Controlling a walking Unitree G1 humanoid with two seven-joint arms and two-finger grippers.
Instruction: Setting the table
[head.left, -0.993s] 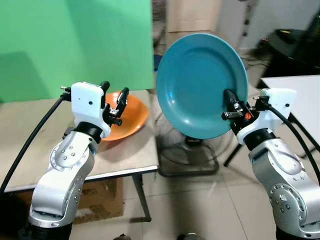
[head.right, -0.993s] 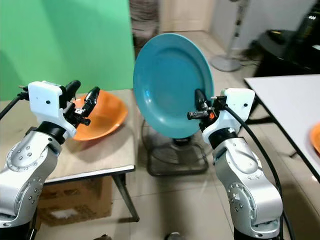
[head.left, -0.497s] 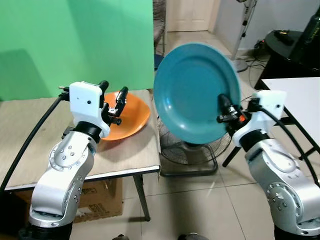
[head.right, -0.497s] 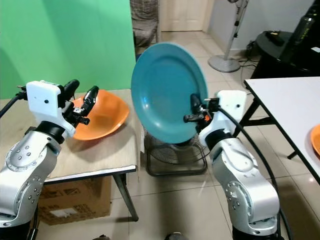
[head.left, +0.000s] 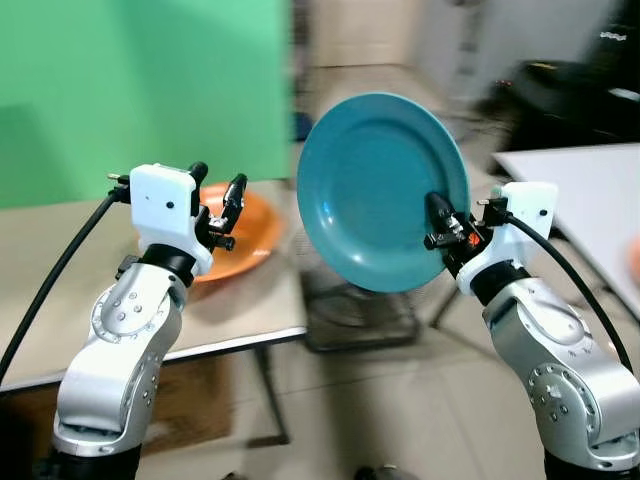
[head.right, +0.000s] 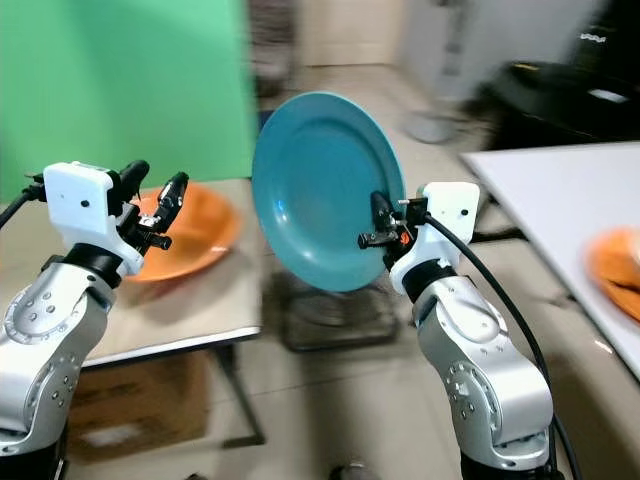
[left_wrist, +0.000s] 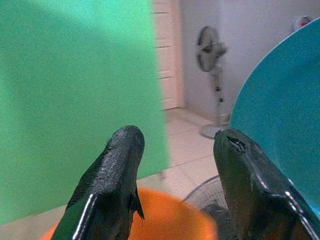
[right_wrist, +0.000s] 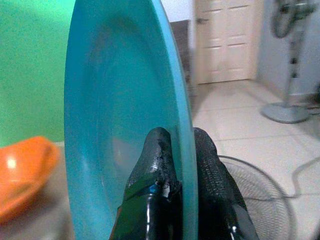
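We saw the right gripper (head.left: 437, 222) clamped on the rim of the teal plate (head.left: 380, 190), which stood nearly upright in the middle of the head frames, its face turned toward the camera; in the right wrist view the two black fingers (right_wrist: 155, 170) pinched the plate edge from both sides. The left gripper (head.left: 218, 198) sat raised at left centre, its fingers spread apart with nothing between them, held just above the orange bowl (head.left: 240, 245). That bowl rested on the beige table (head.left: 60, 280) at the left, in front of the green backdrop (head.left: 130, 90). In the left wrist view we saw the two parted fingertips (left_wrist: 125, 150), the bowl rim below them and the plate edge at the right of that frame. A floor fan (head.left: 360, 310) lay on the tiled floor below the plate, blurred. A white table (head.right: 560, 200) filled the right side, with an orange dish (head.right: 620, 260) at its right edge, too blurred to tell its shape.
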